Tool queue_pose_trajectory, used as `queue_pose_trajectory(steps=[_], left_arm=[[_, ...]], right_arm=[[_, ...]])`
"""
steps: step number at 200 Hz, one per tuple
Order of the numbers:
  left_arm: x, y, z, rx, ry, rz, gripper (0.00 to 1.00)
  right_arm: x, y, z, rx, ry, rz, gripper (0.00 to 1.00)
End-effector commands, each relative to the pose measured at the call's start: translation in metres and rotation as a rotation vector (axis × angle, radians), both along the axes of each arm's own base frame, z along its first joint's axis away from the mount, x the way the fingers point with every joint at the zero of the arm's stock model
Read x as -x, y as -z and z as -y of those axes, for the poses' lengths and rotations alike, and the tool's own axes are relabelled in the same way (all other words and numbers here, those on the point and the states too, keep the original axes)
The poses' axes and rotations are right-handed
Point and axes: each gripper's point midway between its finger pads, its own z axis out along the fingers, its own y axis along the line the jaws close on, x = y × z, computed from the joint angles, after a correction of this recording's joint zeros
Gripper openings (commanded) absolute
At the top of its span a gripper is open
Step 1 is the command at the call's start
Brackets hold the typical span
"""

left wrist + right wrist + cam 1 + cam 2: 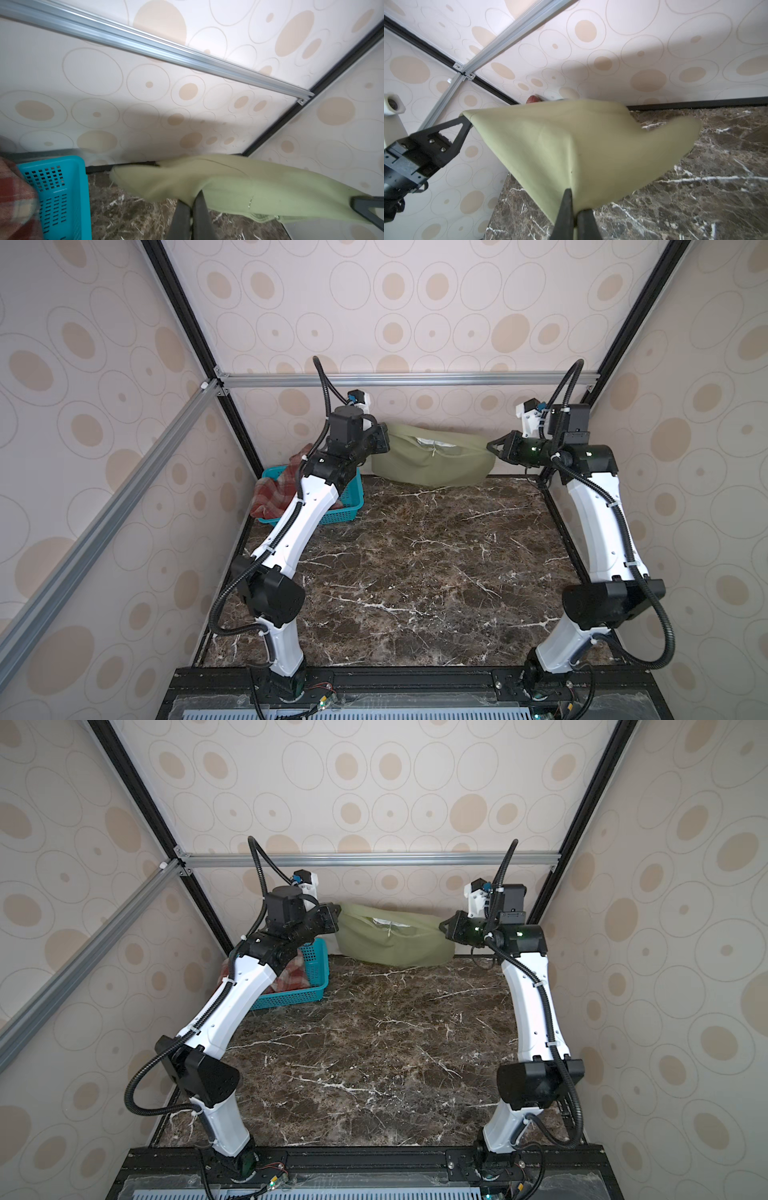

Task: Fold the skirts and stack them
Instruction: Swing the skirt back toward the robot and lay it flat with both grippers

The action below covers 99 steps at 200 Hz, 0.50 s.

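Olive-green skirt [432,464] runs sideways along the back wall [415,323], left fingers [180,218] and right fingers [566,207] pinching its ends.

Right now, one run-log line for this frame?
olive skirt: hung between grippers | left gripper: shut on it | right gripper: shut on it | plaid skirt: in teal basket

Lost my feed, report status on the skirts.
Left gripper and right gripper both shut on olive skirt. Skirt hangs stretched between them. Plaid skirt in teal basket, not blocking.
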Motion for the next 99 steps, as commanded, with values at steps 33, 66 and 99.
queue_pose_trajectory(steps=[33,66,99], left_arm=[[0.077,0.143,-0.008,0.059,0.024,-0.187,0.0],[0.151,0.284,-0.018,0.01,-0.001,-0.458,0.0],[0.208,0.346,-0.041,-0.045,-0.045,-0.604,0.0]], right_arm=[[0.085,0.141,-0.006,0.057,0.003,-0.228,0.0],[0.157,0.254,-0.018,0.069,0.001,-0.472,0.0],[0.222,0.313,-0.03,0.126,-0.021,-0.609,0.0]])
